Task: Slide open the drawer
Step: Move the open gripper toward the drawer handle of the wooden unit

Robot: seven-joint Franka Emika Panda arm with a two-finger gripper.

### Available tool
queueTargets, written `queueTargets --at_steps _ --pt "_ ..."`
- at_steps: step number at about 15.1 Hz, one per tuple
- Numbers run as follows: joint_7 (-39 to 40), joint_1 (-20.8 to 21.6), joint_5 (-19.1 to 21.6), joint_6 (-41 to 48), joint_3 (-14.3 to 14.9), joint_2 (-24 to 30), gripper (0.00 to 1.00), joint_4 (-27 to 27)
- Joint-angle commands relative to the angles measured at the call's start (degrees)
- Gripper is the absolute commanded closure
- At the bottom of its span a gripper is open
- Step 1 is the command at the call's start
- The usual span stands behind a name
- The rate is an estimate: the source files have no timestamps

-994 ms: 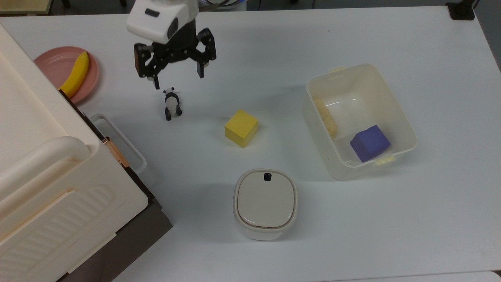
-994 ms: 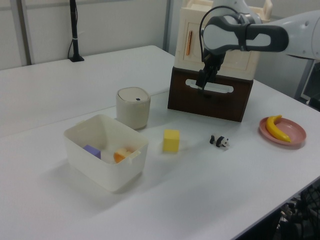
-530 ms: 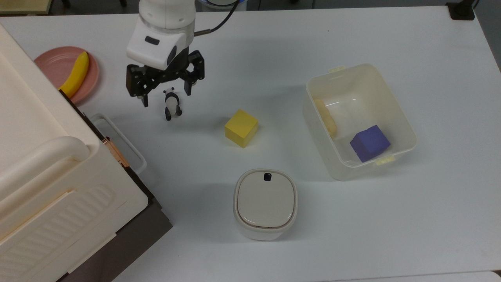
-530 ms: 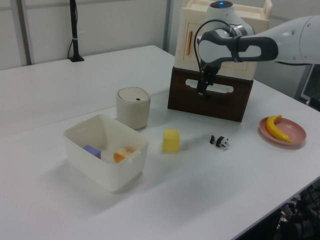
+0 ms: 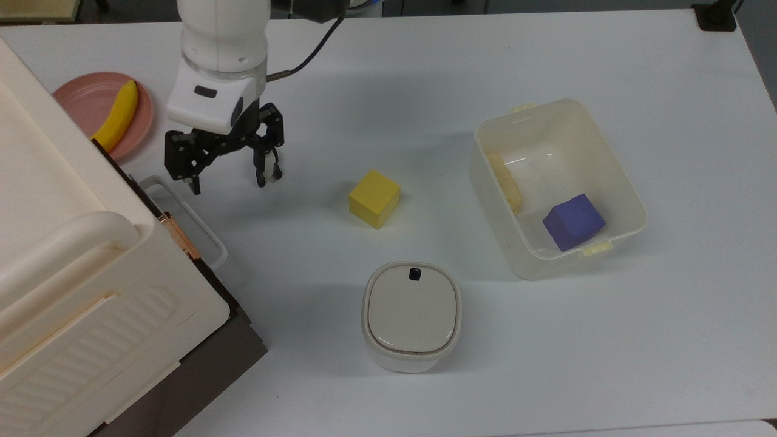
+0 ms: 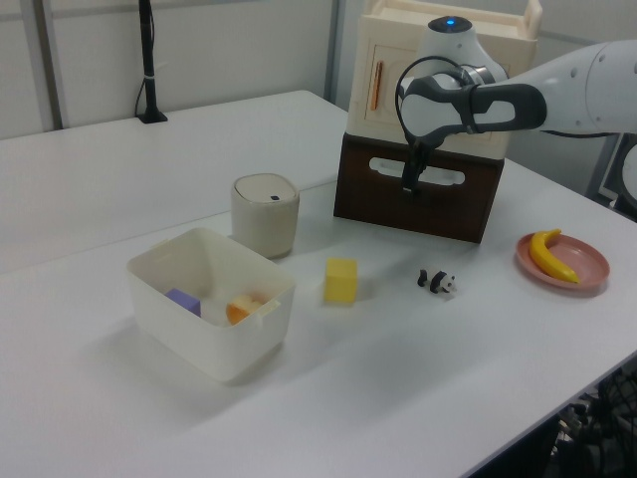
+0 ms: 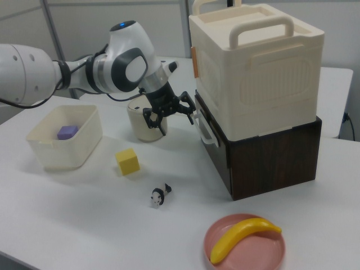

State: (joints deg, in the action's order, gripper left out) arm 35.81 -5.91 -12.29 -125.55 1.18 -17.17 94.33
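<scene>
The drawer (image 6: 438, 211) is the dark brown front panel under the cream cabinet, and it sits flush with its brown base. Its white loop handle (image 5: 195, 218) sticks out toward the table. My gripper (image 5: 228, 186) is open and points down, hovering just off the handle's end toward the top view's right. In the left view the gripper (image 6: 408, 187) hangs in front of the handle (image 6: 453, 180). In the right view the gripper (image 7: 170, 119) is spread wide just to the left of the handle (image 7: 205, 134), touching nothing.
A small panda figure (image 5: 273, 171) lies on the table, well below my gripper. A yellow cube (image 5: 374, 198), a lidded cream canister (image 5: 411, 314) and a translucent bin (image 5: 632, 209) holding a purple block stand further toward the top view's right. A pink plate (image 5: 79, 100) carries a banana.
My gripper has moved down and toward the top view's lower left, past the panda, closer to the drawer handle. It has stayed open. The drawer has not moved.
</scene>
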Motion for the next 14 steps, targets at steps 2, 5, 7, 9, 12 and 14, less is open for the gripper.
queueTargets --at_steps 2,5,7,9,12,14 --pt "2.2 -1.0 -0.6 -3.6 0.1 -1.8 0.0 -0.6" --pt "2.1 -1.6 -0.5 -5.2 0.1 -2.8 0.0 -0.7" --pt "2.1 -1.6 -0.5 -5.7 0.1 -3.6 0.0 -1.9" --pt "2.1 -1.9 -0.5 -5.7 0.1 -4.1 0.0 -2.7" --pt "2.2 -1.9 -0.5 -5.7 0.1 -4.3 0.0 -2.7" --pt "2.2 -1.9 -0.5 -5.8 0.1 -4.9 0.0 -2.7"
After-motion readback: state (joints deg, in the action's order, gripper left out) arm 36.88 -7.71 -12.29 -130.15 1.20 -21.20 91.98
